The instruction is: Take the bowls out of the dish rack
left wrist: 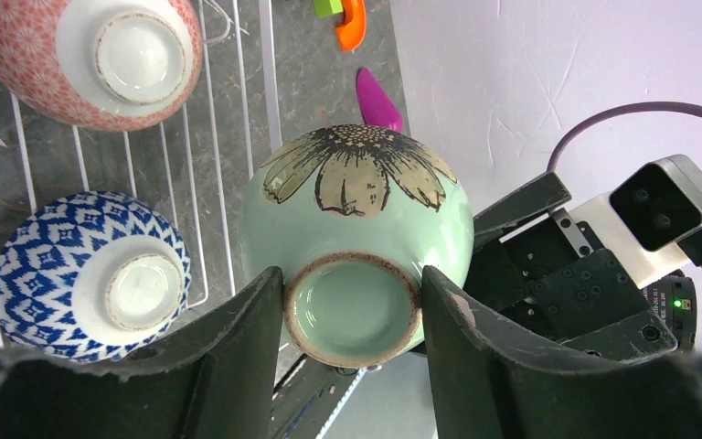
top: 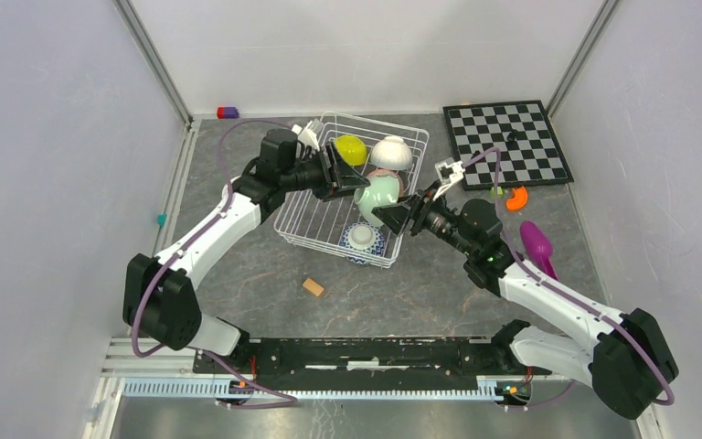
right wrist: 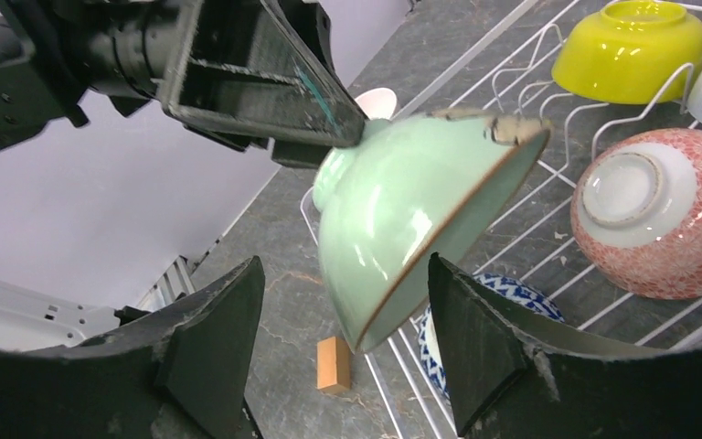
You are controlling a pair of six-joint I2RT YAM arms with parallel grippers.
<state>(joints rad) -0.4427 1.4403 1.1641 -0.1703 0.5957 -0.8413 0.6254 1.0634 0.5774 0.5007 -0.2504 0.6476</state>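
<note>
My left gripper (left wrist: 352, 274) is shut on the foot ring of a pale green bowl (left wrist: 366, 210) with a dark flower on its side. It holds the bowl tilted above the white wire dish rack (top: 329, 242). My right gripper (right wrist: 345, 265) is open, one finger on each side of that bowl's rim (right wrist: 411, 219) with a gap on the left side. Still lying in the rack are a yellow-green bowl (top: 350, 149), a white bowl (top: 391, 152), a speckled pink bowl (right wrist: 658, 210) and a blue-and-white bowl (top: 362, 240), the last two upside down.
A chessboard (top: 507, 142) lies at the back right, with an orange piece (top: 515, 198) and a magenta object (top: 537, 247) near the right arm. A small wooden block (top: 313, 287) sits in front of the rack. A red-and-blue block (top: 228, 112) is by the back wall.
</note>
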